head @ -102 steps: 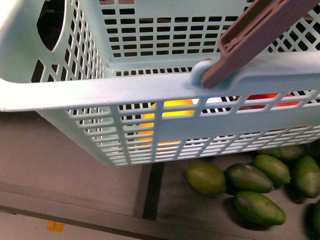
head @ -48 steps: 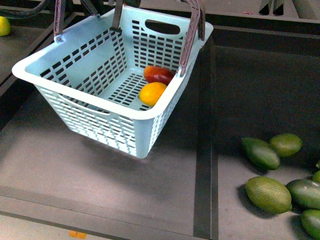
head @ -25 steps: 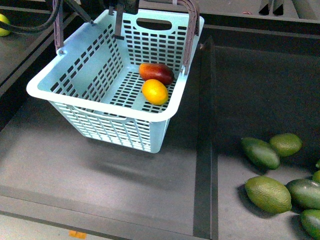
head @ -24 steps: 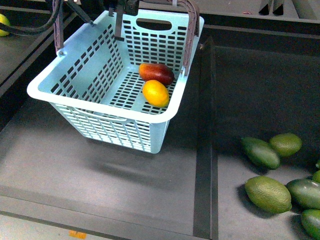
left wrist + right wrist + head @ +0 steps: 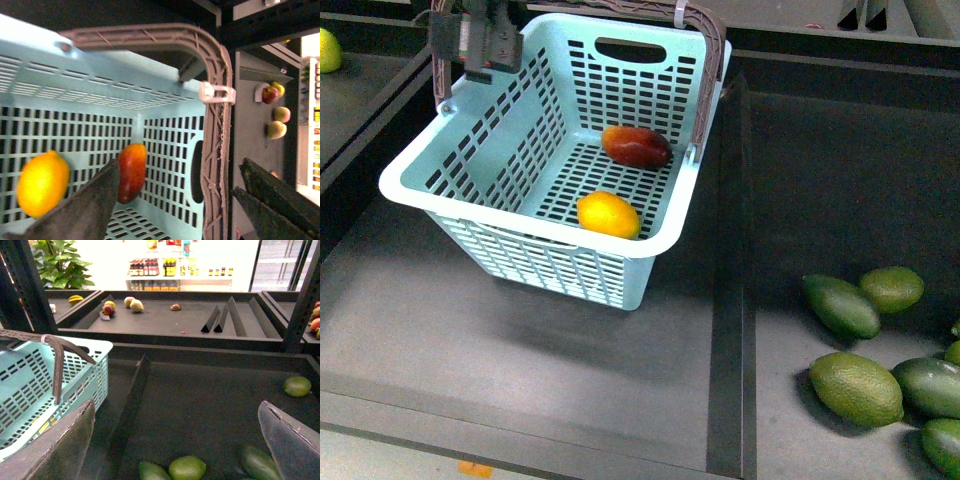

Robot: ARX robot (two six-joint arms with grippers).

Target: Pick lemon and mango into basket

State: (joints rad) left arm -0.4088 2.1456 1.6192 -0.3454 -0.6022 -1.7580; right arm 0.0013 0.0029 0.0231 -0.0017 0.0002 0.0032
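Teal plastic, slotted on its walls and floor, makes up the basket [image 5: 470, 195], which rests on the dark table [image 5: 470, 340] in the front view, its far end with the oval cut-out. Inside it the lemon [image 5: 608, 215] lies on the floor close to the near wall, and the mango [image 5: 636, 147] lies apart from it toward the far end. Both brown handles [image 5: 705, 60] are raised and meet over the basket, bound by a white clip [image 5: 216, 93].

From the left wrist view the left tool [image 5: 200, 200] has its jaws spread on either side of the upright handle bar; whether they touch it I cannot tell. The lemon [image 5: 42, 183] and mango [image 5: 131, 171] show through this view on the slotted floor.

The right tool [image 5: 175, 440] is wide apart and holds nothing, hovering over the neighbouring bay of the table beyond a dark divider [image 5: 730, 300]. Several dark green oval fruits [image 5: 855, 388] lie grouped in that bay, well apart from the basket [image 5: 45, 385]. A yellow-green fruit [image 5: 328, 50] sits at the far left.
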